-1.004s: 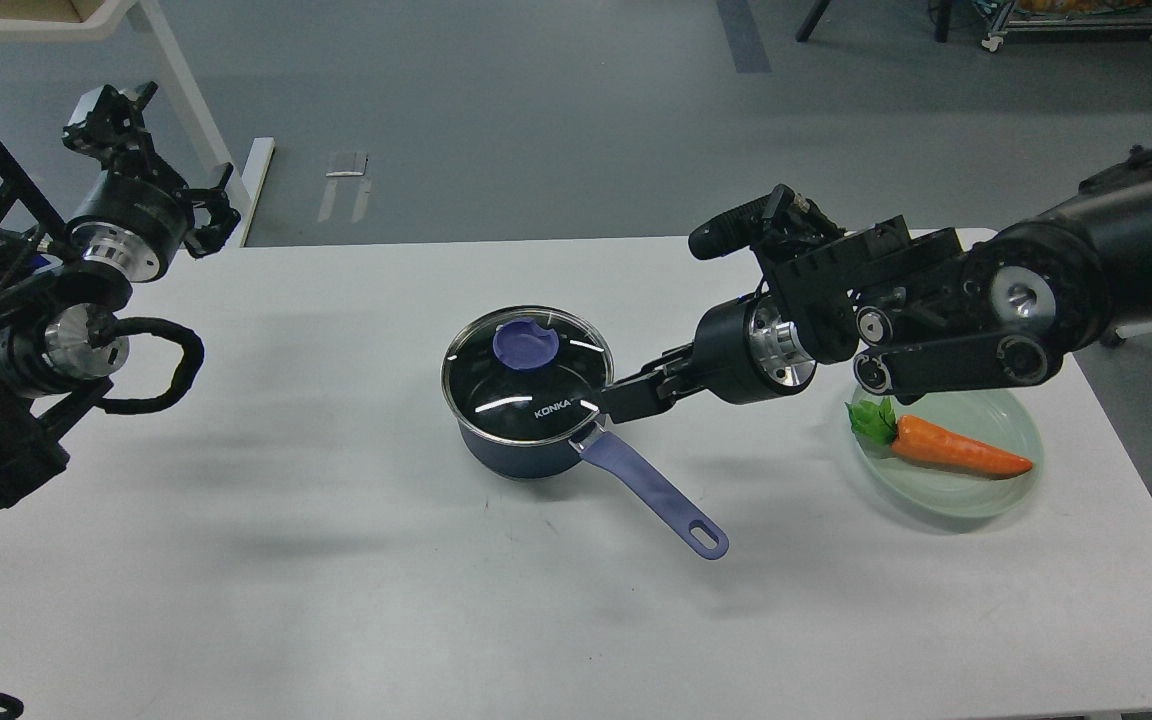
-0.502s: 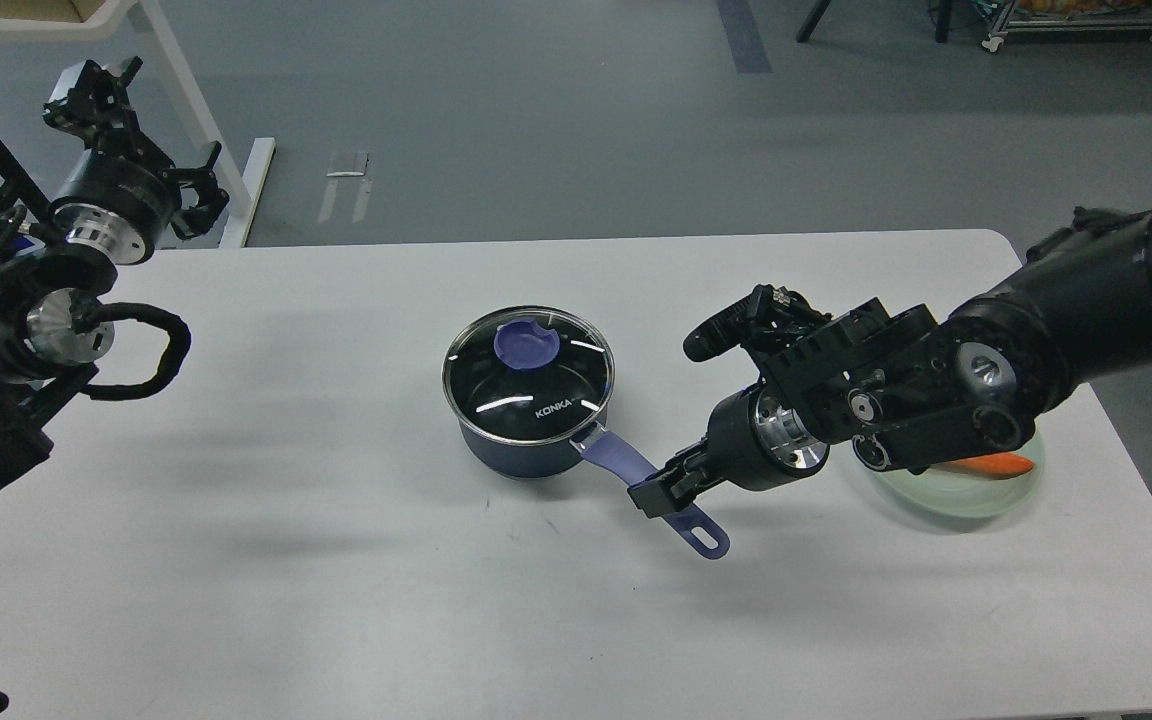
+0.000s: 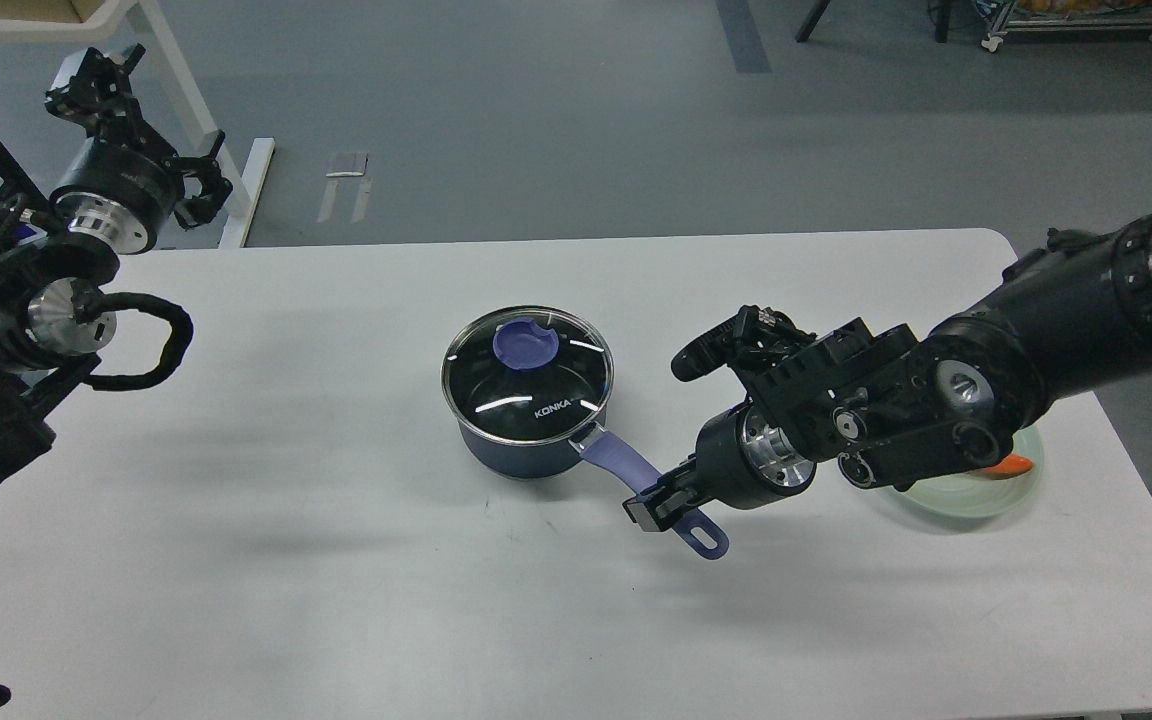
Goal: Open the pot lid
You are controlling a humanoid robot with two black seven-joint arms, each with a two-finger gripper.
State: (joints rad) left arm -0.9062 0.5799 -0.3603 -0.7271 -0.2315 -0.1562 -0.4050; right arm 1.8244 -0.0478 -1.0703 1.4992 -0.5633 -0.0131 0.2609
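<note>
A dark blue pot (image 3: 526, 450) stands at the middle of the white table. Its glass lid (image 3: 528, 375) lies on it, with a purple knob (image 3: 526, 346) on top. The pot's purple handle (image 3: 616, 460) points to the front right. My right gripper (image 3: 653, 503) is low over the middle of this handle, and its fingers stand slightly apart on either side of it. My left gripper (image 3: 96, 75) is raised far off at the back left, beyond the table's edge. It is small and dark, but its fingers can be seen spread wide apart.
A pale green plate (image 3: 1006, 492) lies at the right, mostly hidden behind my right arm, with an orange carrot tip (image 3: 1018, 465) showing. The table's far edge (image 3: 576, 238) runs behind the pot. A white shelf leg (image 3: 186, 110) stands behind my left arm.
My right gripper came down from beside the pot's rim to the handle, then shifted slightly left along it. My right arm now hides most of the carrot. My left gripper moved slightly.
</note>
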